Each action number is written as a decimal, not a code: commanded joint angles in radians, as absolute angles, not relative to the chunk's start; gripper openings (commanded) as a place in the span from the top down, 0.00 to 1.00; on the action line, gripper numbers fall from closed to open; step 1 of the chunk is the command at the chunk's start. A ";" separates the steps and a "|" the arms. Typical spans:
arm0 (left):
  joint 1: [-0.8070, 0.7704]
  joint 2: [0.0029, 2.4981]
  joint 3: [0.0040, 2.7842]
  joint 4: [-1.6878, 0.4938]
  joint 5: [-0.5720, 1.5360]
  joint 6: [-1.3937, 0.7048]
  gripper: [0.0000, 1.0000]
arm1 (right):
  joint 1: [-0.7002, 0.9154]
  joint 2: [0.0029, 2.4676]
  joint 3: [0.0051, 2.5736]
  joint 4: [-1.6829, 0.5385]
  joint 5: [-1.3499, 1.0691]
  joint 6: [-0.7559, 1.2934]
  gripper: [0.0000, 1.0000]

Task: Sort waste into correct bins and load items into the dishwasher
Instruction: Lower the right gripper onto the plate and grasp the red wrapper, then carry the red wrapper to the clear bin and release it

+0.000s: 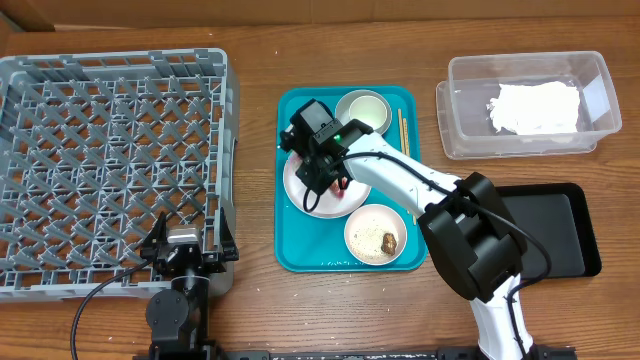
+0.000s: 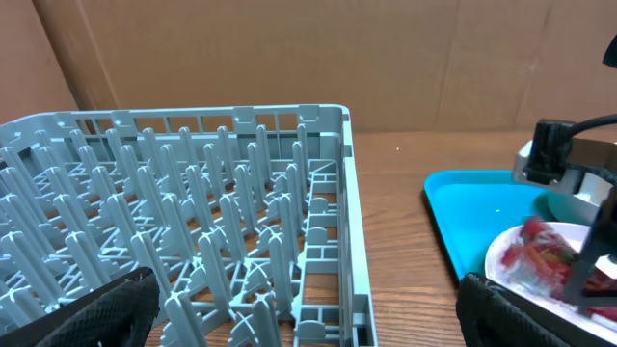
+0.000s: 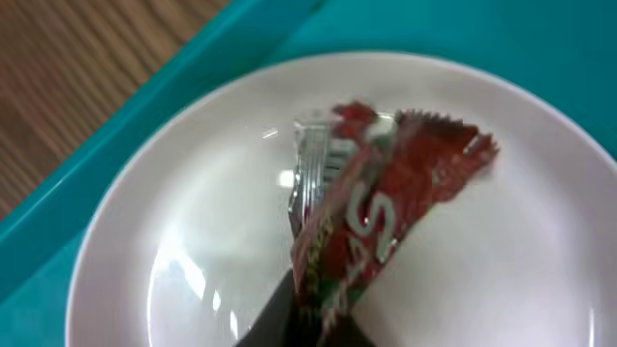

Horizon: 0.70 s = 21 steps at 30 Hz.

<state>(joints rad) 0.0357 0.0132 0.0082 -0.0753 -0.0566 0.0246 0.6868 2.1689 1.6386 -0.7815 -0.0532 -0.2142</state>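
A red-and-white snack wrapper [image 3: 386, 207] rises off the large white plate [image 3: 183, 231], and my right gripper [image 3: 323, 313] is shut on its lower end. From above, that gripper [image 1: 336, 184] is over the plate [image 1: 312, 203] on the teal tray [image 1: 297, 250]. The wrapper [image 2: 542, 255] also shows in the left wrist view. My left gripper [image 2: 313, 318] stands open at the near right corner of the grey dish rack [image 2: 193, 193], nothing between its fingers. The crumpled napkin [image 1: 538, 106] lies in the clear tub [image 1: 468, 142]. The black tray [image 1: 548, 228] sits at the right.
On the teal tray, a small white bowl [image 1: 362, 108] stands at the back and another bowl [image 1: 364, 243] with a brown lump [image 1: 387, 240] at the front. Chopsticks [image 1: 403, 130] lie along the tray's right side. The rack [image 1: 110, 160] fills the left of the table.
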 commanded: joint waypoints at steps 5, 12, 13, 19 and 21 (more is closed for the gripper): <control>0.045 0.005 0.005 -0.074 -0.055 0.011 0.00 | 0.682 2.138 1.925 -0.946 0.004 -0.083 0.96; 0.045 0.005 0.005 -0.074 -0.055 0.011 0.00 | 0.559 2.109 2.291 -1.163 0.345 0.266 0.96; 0.045 0.005 0.005 -0.074 -0.055 0.011 0.00 | 0.517 2.109 2.331 -1.192 0.366 0.317 0.96; 0.045 0.005 0.005 -0.074 -0.055 0.011 0.00 | 0.203 2.117 2.384 -1.326 0.274 0.661 0.96; 0.045 0.005 0.005 -0.074 -0.055 0.011 0.00 | 0.091 2.131 2.371 -1.347 0.143 0.749 0.96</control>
<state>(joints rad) 0.0357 0.0132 0.0082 -0.0753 -0.0566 0.0242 0.2249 2.1288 2.3795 -1.3270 0.2558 0.4969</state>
